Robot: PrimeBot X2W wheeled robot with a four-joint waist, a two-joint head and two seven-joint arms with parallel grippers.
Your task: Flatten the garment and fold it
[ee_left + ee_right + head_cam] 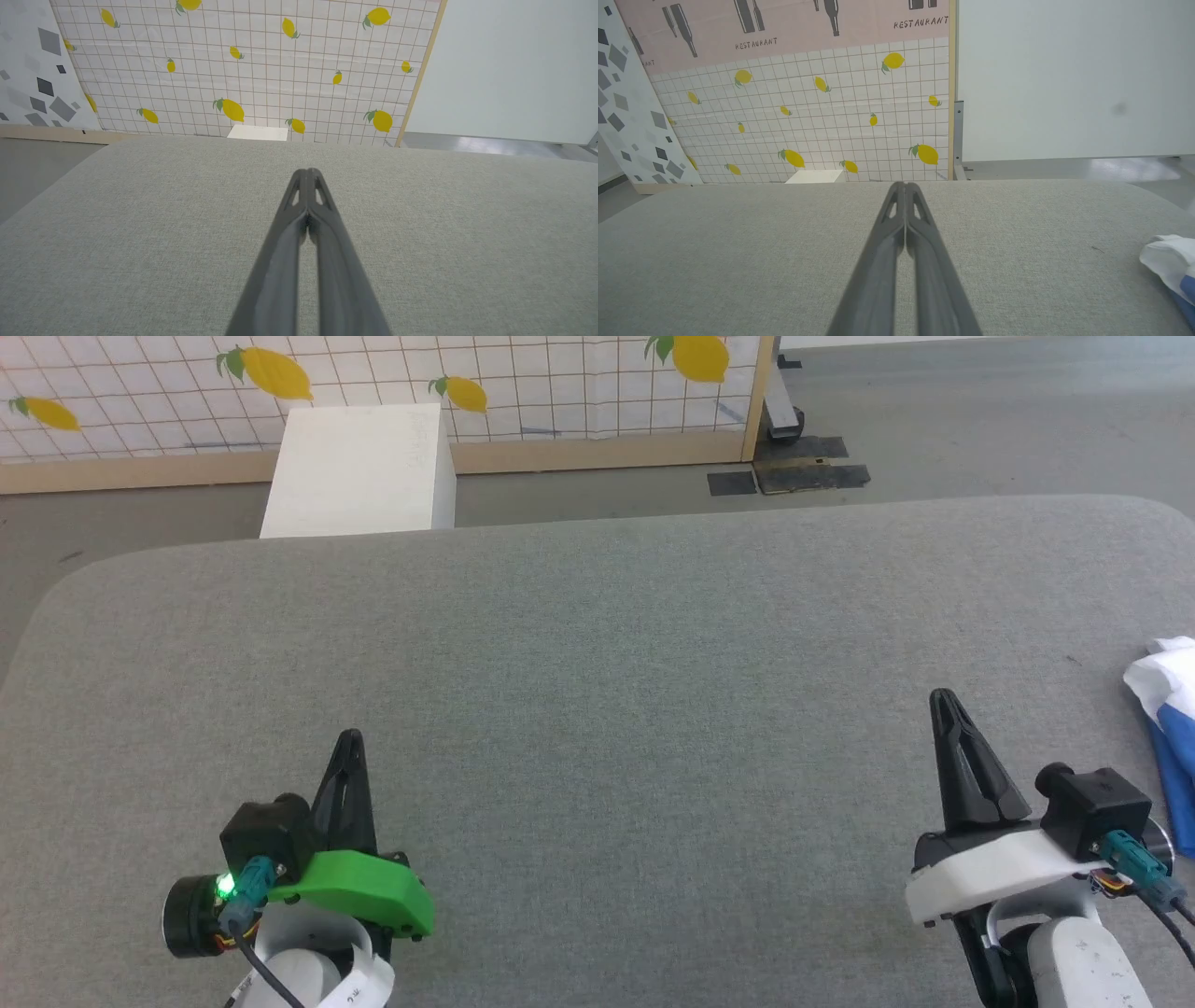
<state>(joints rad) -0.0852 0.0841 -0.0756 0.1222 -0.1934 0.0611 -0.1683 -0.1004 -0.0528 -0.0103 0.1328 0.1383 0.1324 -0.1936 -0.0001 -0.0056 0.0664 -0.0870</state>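
Note:
The garment [1169, 728], white cloth with a bright blue part, lies bunched at the table's far right edge, mostly cut off by the frame. In the right wrist view the garment [1169, 268] sits at the lower right. My right gripper [941, 698] is shut and empty, hovering over the table to the left of the cloth, apart from it; its tips [905, 185] meet. My left gripper [350, 737] is shut too, with nothing in it, at the lower left over bare table; its tips [308, 172] press together.
The grey fabric-covered table [597, 663] spreads wide between both arms, with rounded far corners. Beyond its far edge stands a white box [359, 471] on the floor, before a lemon-patterned tiled panel [523, 383]. Dark floor plates [803, 467] lie at the back right.

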